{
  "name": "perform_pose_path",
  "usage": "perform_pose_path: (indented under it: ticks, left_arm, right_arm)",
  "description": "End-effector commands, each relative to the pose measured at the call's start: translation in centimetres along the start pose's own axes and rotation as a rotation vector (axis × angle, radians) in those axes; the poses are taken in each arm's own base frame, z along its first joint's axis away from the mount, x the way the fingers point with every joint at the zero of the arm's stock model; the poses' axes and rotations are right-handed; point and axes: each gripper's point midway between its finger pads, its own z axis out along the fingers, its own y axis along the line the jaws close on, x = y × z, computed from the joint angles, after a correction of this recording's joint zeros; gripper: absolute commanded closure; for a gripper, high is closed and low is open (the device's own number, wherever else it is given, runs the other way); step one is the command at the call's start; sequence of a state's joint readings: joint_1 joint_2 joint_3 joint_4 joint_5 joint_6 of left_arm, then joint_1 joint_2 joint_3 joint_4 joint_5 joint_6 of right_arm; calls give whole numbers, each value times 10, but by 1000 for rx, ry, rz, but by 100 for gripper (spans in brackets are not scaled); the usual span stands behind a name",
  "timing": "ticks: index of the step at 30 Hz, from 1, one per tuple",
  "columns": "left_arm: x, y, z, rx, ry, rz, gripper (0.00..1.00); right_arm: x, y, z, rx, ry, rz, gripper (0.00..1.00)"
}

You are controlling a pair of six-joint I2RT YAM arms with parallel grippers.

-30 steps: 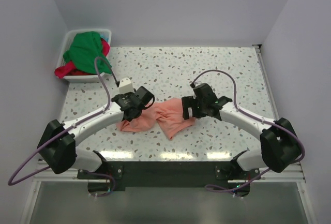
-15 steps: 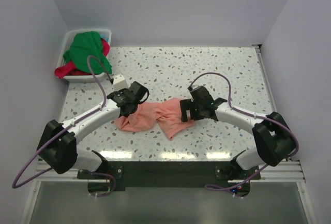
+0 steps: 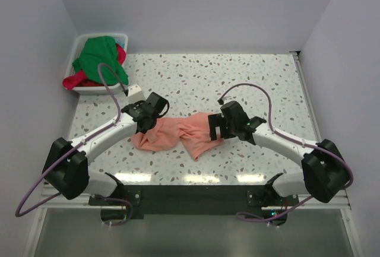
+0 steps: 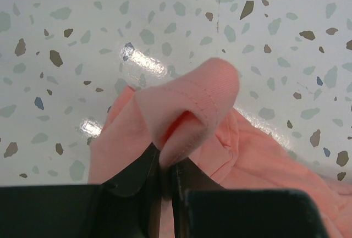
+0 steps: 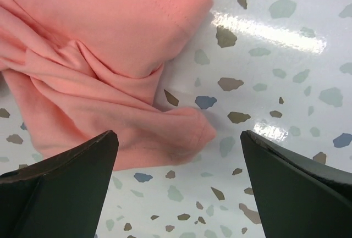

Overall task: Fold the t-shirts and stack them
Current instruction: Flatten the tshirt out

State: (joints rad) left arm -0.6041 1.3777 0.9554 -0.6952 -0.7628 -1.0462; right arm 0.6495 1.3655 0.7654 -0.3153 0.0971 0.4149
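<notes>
We start with the salmon-pink t-shirt (image 3: 178, 135), which lies crumpled and twisted on the speckled worktop (image 3: 237, 79), bunched into a rough bow shape and not spread flat. At its left end the left hand (image 4: 166, 175) is closed on a raised fold of hem. The cloth loops up and over the pinch, and we judge that this grip is meant to lift or draw that end out so the shirt can be opened for folding. At its right end the right hand (image 5: 179, 133) hovers with its fingers spread wide, straddling a loose corner and touching nothing. It looks placed to take the opposite hold, so that both ends can be pulled apart together. Well away from the pink shirt, beyond its left end at the back corner of the worktop, the white tub (image 3: 122, 36) holds the green t-shirt (image 3: 98, 55). This one is heaped over the red-magenta t-shirt (image 3: 74, 82), and both are presumably waiting their turn. Much is hard to read. The left hand's own body hides how deep the fold sits between its fingers, and we cannot tell sleeve from collar in the pink bundle. The red-magenta shirt shows only as a strip under the green, and the right fingers are cut off by the wrist view's lower edge.
</notes>
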Motion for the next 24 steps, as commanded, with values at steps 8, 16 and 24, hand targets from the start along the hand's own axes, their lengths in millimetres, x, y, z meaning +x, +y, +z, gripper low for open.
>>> perform_pose_path:
  ticks: [8, 16, 24]
  left_arm:
    - [-17, -10, -4, 38, -40, -27, 85]
    - [-18, -8, -6, 49, -43, -14, 79]
    - [-17, -9, -6, 56, -41, -6, 75]
  right_arm:
    - [-33, 0, -15, 29, -118, 26, 1]
    - [-39, -2, -21, 31, -164, 29, 1]
    - [-40, 10, -23, -30, -163, 12, 5]
